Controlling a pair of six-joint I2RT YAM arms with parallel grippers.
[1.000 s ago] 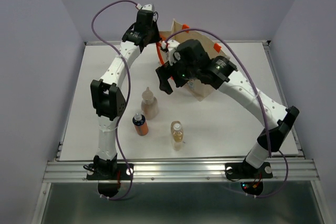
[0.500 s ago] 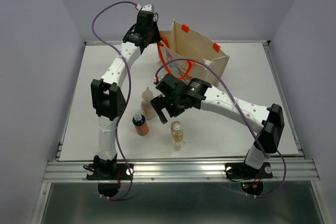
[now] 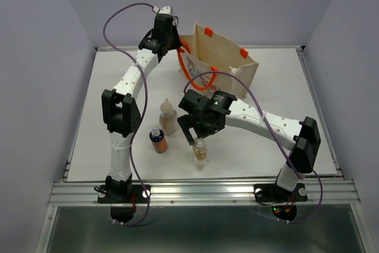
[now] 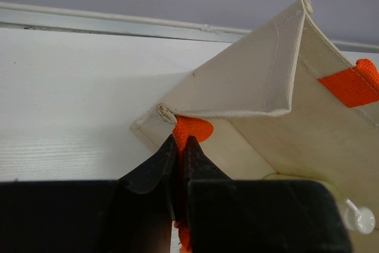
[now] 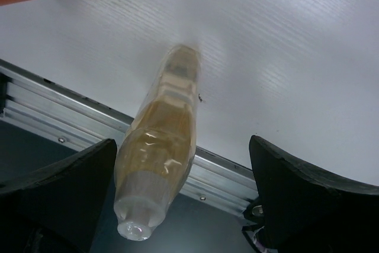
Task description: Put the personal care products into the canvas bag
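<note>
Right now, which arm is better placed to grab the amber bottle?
Right. The right gripper, open, straddles the clear amber bottle; the left gripper is shut on the orange handle of the canvas bag.

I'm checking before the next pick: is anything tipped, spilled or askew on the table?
Nothing stands out. The peach-pink bottle, orange-brown bottle and clear amber bottle all stand upright with no spill around them. The canvas bag stands open, the left gripper pinching its orange strap.

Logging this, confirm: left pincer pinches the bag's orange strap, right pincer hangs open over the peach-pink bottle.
Wrong bottle: the right pincer hangs open over the clear amber bottle, as the right wrist view shows. The left pincer does pinch the orange strap of the canvas bag.
</note>
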